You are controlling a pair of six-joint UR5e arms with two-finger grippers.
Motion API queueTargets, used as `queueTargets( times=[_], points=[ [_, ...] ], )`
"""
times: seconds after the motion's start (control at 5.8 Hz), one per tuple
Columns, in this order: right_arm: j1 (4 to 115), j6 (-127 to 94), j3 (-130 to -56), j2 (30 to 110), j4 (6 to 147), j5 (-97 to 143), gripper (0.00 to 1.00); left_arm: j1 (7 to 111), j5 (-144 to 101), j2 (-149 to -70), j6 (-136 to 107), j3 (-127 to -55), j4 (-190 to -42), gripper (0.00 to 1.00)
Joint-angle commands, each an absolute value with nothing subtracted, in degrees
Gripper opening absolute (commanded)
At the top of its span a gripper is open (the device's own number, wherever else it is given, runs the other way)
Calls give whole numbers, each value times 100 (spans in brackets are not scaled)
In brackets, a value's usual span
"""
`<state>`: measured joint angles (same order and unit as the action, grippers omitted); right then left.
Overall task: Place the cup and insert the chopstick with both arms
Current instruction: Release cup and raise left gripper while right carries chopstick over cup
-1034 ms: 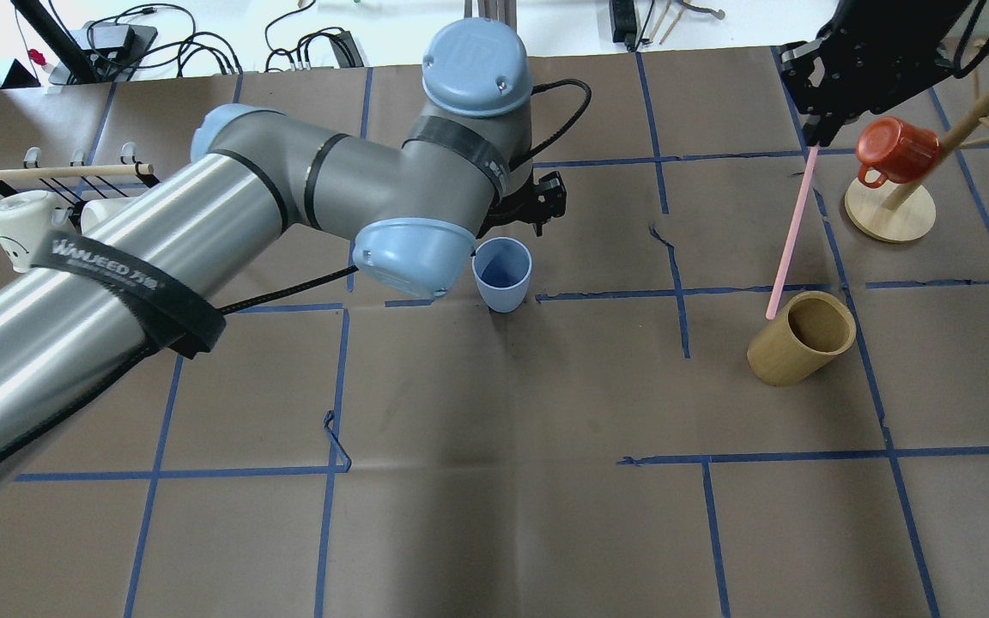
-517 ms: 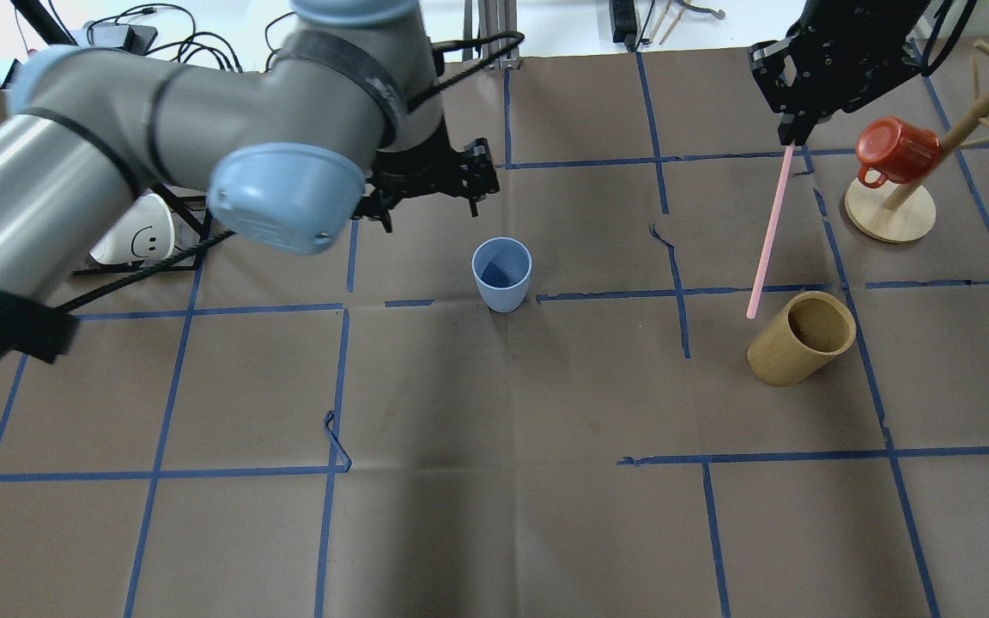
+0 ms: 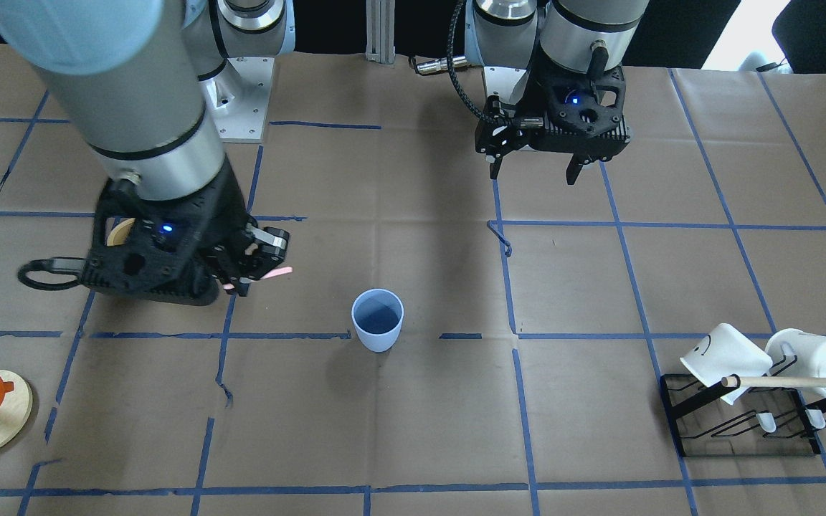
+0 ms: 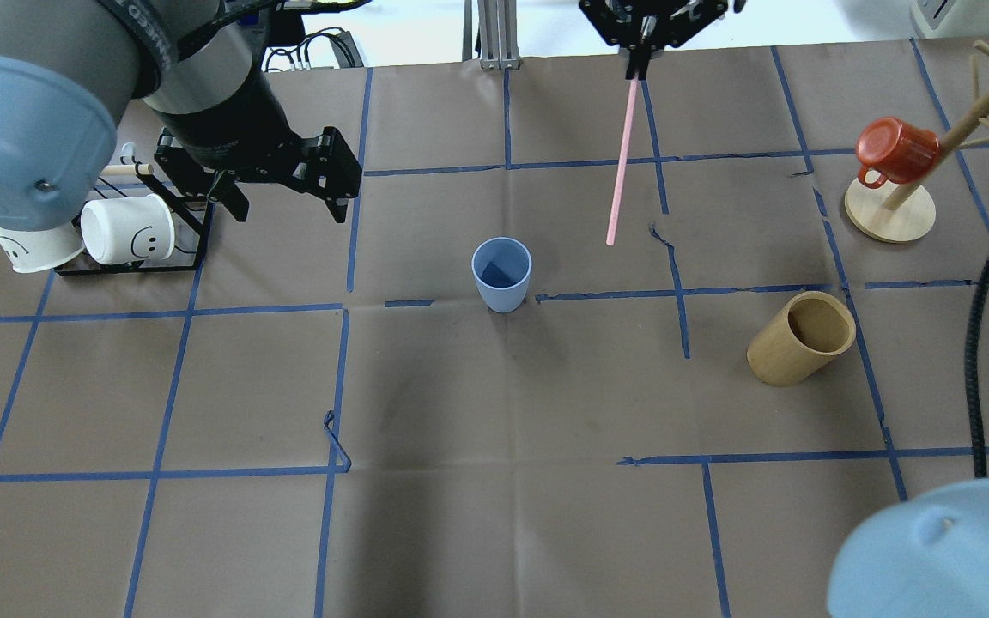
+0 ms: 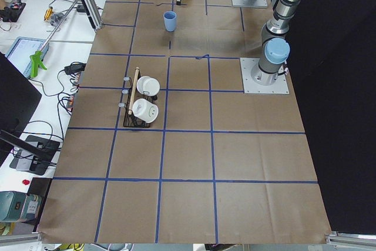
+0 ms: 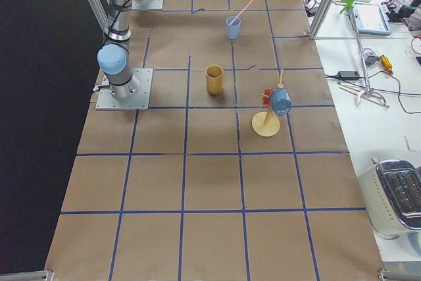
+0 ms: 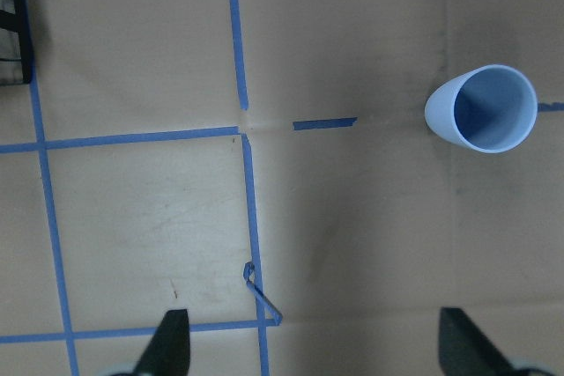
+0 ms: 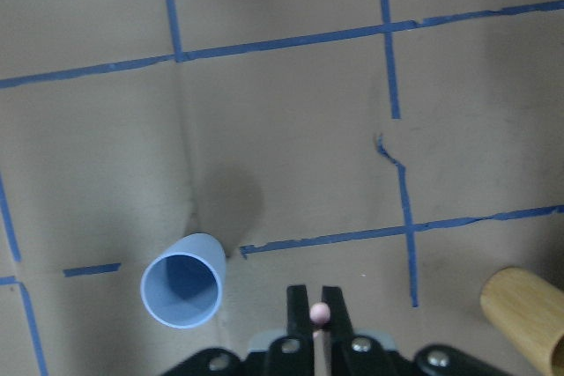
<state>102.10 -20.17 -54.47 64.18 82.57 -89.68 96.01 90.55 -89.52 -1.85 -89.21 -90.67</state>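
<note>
The light blue cup (image 4: 501, 273) stands upright and alone at mid-table; it also shows in the front view (image 3: 377, 319) and both wrist views (image 7: 482, 108) (image 8: 181, 292). My right gripper (image 4: 637, 60) is shut on the top of the pink chopstick (image 4: 621, 159), which hangs down in the air, its lower tip to the right of the cup and apart from it. In the right wrist view the pads (image 8: 298, 301) pinch the stick's end (image 8: 320, 312). My left gripper (image 4: 287, 204) is open and empty, well to the left of the cup.
A tan wooden holder (image 4: 802, 337) stands right of the cup. A black rack with white mugs (image 4: 127, 230) sits at the far left, close to my left gripper. A wooden mug tree with a red mug (image 4: 894, 150) stands at the far right.
My left gripper has drawn back left toward the mug rack. My right gripper has carried the chopstick left, from beside the tan holder toward the cup.
</note>
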Motion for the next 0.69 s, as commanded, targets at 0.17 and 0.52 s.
queueTargets(
  times=[0.17, 0.52],
  points=[
    [10810, -2874, -5054, 5758, 8472, -8903, 9, 9396, 9026, -8772, -69, -9018, -9037, 100],
    [10846, -2962, -5115, 5459, 8727, -8912, 9, 9369, 9026, -8798, -262, -8904, -8921, 100]
  ],
)
